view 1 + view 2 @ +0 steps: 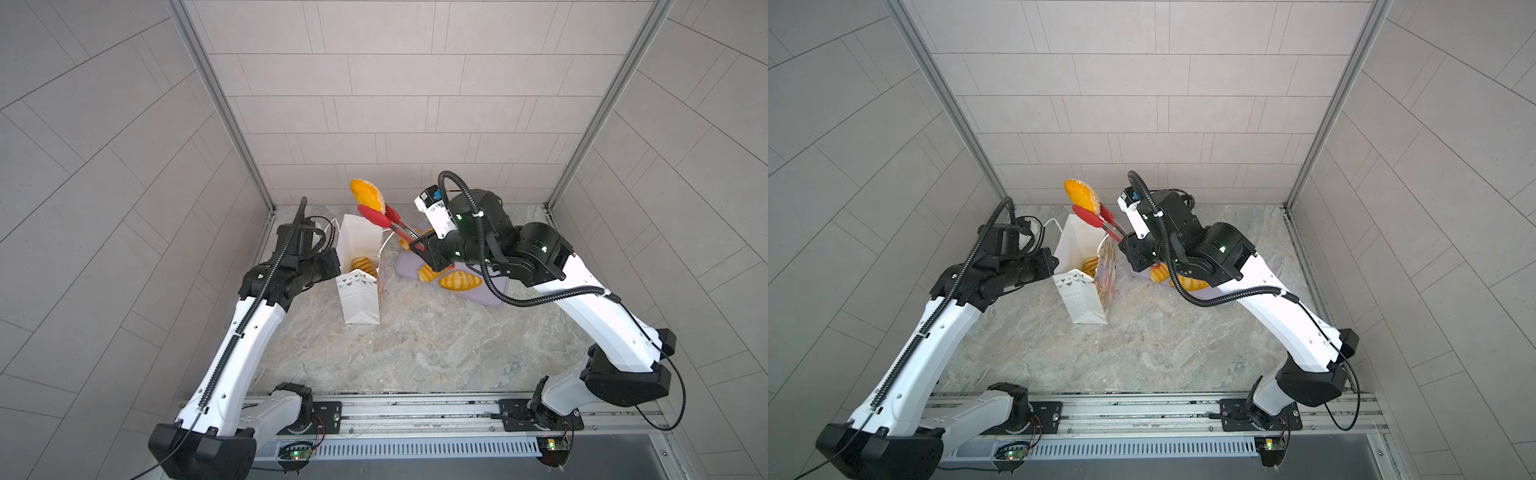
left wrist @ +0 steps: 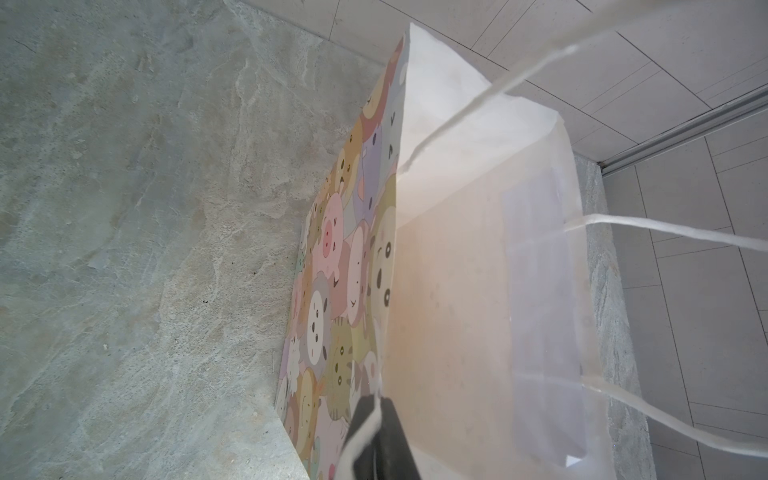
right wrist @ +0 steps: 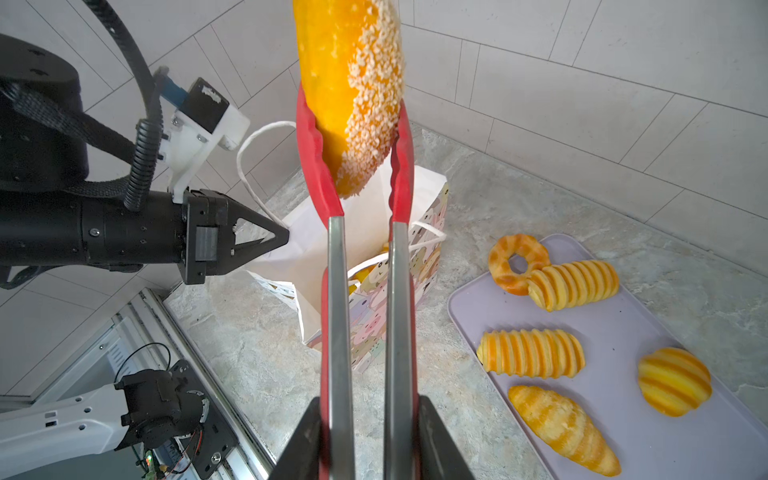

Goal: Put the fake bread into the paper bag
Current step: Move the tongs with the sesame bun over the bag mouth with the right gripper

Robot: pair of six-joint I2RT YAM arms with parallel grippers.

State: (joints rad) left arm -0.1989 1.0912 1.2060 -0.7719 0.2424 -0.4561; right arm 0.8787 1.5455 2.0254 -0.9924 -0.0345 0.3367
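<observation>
The white paper bag (image 1: 359, 291) (image 1: 1084, 299) (image 3: 365, 232) stands open on the stone tabletop, with striped fake bread (image 1: 361, 264) (image 1: 1090, 264) inside. My left gripper (image 1: 334, 259) (image 2: 376, 419) is shut on the bag's rim (image 2: 478, 291) and its string handle, on the bag's left side. My right gripper (image 1: 419, 245) (image 3: 368, 405) is shut on the steel arms of the red-tipped tongs (image 1: 388, 222) (image 3: 338, 291). The tongs pinch a smooth orange crumb-coated oval bread (image 1: 368, 194) (image 1: 1081, 193) (image 3: 349, 83) in the air, above the bag's far edge.
A flat lilac tray (image 1: 494, 297) (image 3: 665, 449) lies right of the bag, holding a ring-shaped pastry (image 3: 513, 264) and several striped loaves (image 3: 532, 353). Tiled walls close in the back and both sides. A metal rail (image 1: 415, 409) runs along the front edge.
</observation>
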